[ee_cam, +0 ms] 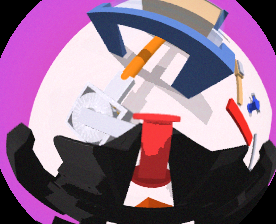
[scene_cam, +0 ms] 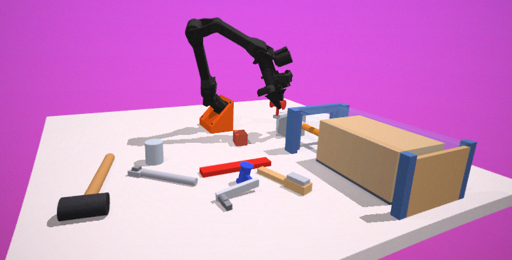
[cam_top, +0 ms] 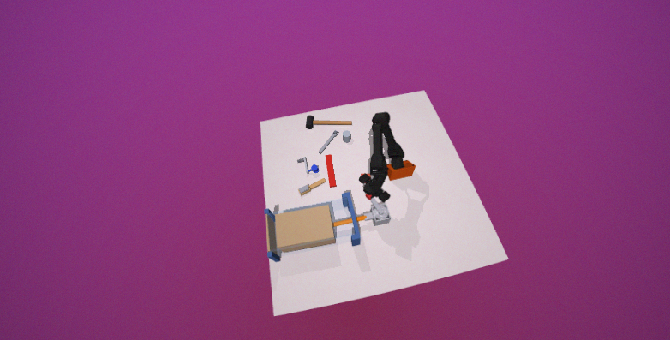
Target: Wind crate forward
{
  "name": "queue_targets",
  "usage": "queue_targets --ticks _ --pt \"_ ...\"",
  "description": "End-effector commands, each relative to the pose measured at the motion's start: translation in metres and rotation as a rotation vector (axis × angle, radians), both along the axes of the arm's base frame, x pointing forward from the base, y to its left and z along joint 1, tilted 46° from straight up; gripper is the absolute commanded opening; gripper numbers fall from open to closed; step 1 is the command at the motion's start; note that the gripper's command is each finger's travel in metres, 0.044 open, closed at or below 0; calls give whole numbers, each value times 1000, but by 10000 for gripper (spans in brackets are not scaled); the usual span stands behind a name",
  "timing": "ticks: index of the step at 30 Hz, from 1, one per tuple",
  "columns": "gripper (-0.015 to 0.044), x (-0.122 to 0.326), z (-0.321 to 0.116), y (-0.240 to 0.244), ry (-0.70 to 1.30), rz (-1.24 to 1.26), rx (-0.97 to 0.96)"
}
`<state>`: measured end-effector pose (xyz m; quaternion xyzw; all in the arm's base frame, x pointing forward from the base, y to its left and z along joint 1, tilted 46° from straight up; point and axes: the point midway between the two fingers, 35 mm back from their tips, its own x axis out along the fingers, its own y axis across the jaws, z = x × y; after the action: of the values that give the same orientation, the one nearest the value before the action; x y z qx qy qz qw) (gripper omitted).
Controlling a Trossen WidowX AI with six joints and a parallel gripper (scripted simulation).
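While my gripper [cam_top: 373, 193] [scene_cam: 278, 105] [ee_cam: 154, 128] is closed on the flanged red spool-shaped knob [scene_cam: 281, 103] [ee_cam: 157, 145] of the grey crank beside the ribbed drum of the boxy grey winch [cam_top: 381, 214] [scene_cam: 284, 125] [ee_cam: 91, 116], the smooth tan crate [cam_top: 304, 228] [scene_cam: 352, 143] [ee_cam: 181, 15] sits flat, well short of the blue frame [cam_top: 353, 217] [scene_cam: 293, 129] [ee_cam: 161, 30], joined by an orange strap [cam_top: 346, 222] [scene_cam: 310, 129] [ee_cam: 144, 57].

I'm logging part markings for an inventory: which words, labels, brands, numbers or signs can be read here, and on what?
None can be read.
The crate, winch and mallet show no lettering.
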<state>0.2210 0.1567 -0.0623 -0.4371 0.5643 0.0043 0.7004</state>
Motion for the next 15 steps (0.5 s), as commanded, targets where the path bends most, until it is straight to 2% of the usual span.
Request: queue_targets --ticks 1,15 --pt "0 8 -4 1 -5 -3 -4" --pt "0 28 -11 9 -6 -3 -3"
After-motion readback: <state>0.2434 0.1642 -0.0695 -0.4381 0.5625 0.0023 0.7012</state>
